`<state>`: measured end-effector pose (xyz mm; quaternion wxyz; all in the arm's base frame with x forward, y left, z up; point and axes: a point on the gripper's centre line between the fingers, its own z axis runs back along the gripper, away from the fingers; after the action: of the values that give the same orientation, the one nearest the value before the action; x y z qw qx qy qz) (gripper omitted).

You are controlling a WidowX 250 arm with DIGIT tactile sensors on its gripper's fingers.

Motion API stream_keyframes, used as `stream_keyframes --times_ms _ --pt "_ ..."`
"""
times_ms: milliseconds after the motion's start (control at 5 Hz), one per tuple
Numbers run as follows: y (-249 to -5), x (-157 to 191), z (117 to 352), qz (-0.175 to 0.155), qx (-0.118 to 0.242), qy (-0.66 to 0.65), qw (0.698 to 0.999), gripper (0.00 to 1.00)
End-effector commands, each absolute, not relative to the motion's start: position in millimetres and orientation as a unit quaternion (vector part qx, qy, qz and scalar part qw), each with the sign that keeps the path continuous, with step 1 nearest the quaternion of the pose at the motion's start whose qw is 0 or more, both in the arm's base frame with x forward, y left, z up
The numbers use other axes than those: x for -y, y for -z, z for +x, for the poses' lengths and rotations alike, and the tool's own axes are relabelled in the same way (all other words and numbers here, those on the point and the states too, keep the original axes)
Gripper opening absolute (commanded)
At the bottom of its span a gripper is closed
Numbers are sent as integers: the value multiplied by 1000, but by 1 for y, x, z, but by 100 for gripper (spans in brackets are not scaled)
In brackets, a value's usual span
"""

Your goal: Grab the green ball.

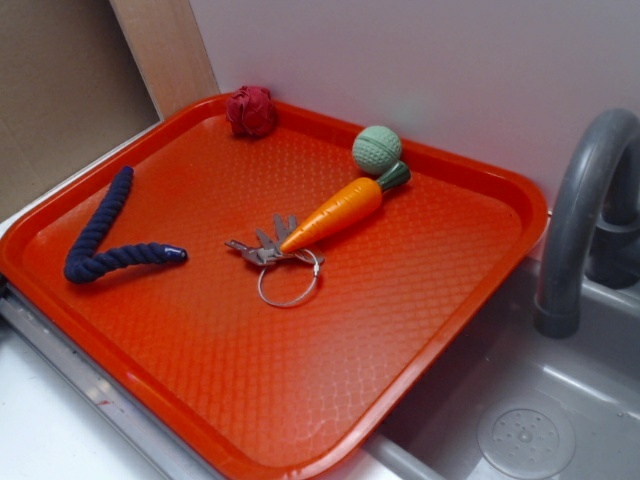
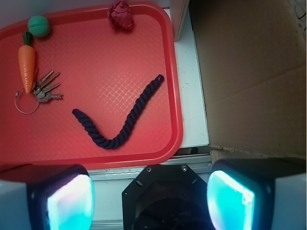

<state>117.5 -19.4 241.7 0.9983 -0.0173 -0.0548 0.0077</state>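
The green ball (image 1: 377, 150) is pale mint, ribbed, and rests near the far rim of the red tray (image 1: 470, 280), touching the stem end of a toy carrot (image 1: 335, 213). In the wrist view the green ball (image 2: 39, 26) lies at the top left of the picture, far from my gripper (image 2: 151, 196). The gripper hangs high, off the tray's near edge, jaws wide apart with nothing between the glowing pads (image 2: 72, 203). The gripper is out of the exterior view.
On the tray also lie a dark red knotted ball (image 1: 251, 110), a navy rope (image 1: 105, 232), and keys on a ring (image 1: 272, 255). A grey faucet (image 1: 580, 210) and sink (image 1: 520, 420) stand right of the tray. Cardboard (image 2: 249, 76) flanks it.
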Motion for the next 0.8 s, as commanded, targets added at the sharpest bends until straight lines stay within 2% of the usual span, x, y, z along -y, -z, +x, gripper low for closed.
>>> stream_keyframes --times_ms 0,200,600 --pt "-242 19 118 -17 55 -8 998 100" --pt "-227 53 137 -92 105 -9 990 100" --pt "-187 113 177 -148 140 43 978 100"
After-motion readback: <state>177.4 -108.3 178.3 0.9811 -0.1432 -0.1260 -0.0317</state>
